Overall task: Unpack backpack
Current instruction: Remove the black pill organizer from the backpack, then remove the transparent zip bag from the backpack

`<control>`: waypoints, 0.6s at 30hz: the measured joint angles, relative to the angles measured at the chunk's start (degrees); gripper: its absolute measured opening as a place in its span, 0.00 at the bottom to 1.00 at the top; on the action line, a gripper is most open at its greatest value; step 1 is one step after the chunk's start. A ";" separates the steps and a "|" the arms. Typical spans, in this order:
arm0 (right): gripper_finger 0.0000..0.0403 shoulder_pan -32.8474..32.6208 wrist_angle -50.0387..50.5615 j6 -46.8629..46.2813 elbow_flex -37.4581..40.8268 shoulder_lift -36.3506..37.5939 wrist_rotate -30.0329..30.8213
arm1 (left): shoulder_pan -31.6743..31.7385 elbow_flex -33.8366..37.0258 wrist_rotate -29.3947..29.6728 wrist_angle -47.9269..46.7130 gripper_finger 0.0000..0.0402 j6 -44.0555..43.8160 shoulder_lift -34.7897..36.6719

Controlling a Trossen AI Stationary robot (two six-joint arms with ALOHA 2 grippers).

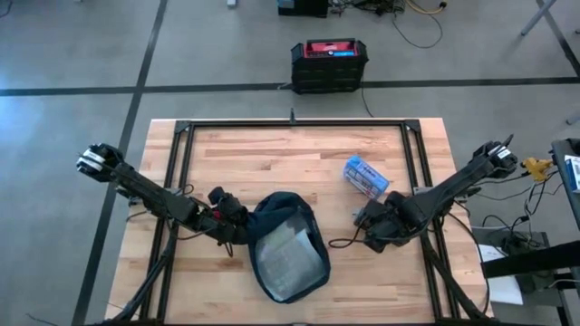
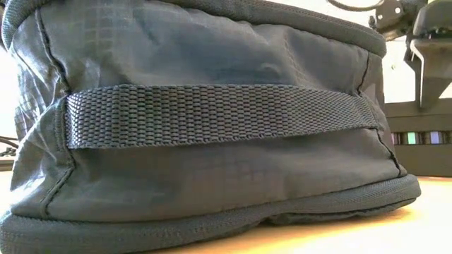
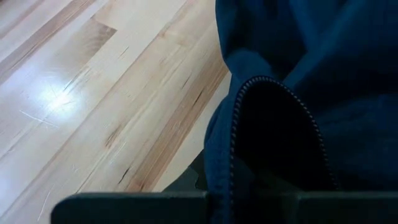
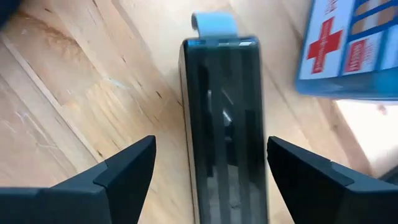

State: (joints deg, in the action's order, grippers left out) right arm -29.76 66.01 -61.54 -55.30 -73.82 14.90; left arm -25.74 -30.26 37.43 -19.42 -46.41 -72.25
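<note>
Partly unpacked: two items out on the bench (image 1: 272,154), a dark flat case (image 4: 224,124) between the wide-open right end effector (image 4: 211,168) fingers, a first-aid box (image 1: 365,176) just beyond; left end effector (image 1: 237,225) clamped on the backpack (image 1: 288,244) rim, contents inside.

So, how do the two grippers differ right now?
The left gripper is shut on the backpack rim; the right gripper has its jaws open around a dark flat case, not pinching it. The left sits at the backpack's edge, the right beside the first-aid box. Both are low over the table.
</note>
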 joint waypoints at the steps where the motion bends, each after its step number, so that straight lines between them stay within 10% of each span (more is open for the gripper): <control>1: 0.74 0.00 0.86 0.09 -0.94 0.00 0.51 | 0.00 0.00 0.00 0.00 0.00 0.00 0.00; 8: 0.76 0.00 -0.35 4.88 -7.02 -0.21 5.23 | 0.00 0.00 2.02 0.09 0.00 0.04 0.00; 18: 0.73 0.35 -38.70 35.97 -7.01 -8.29 6.15 | 1.91 0.02 11.06 -3.65 0.00 0.77 2.10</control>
State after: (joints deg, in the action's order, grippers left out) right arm -29.41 27.31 -25.57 -62.31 -82.11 21.05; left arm -23.83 -30.24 48.49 -23.07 -45.64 -70.14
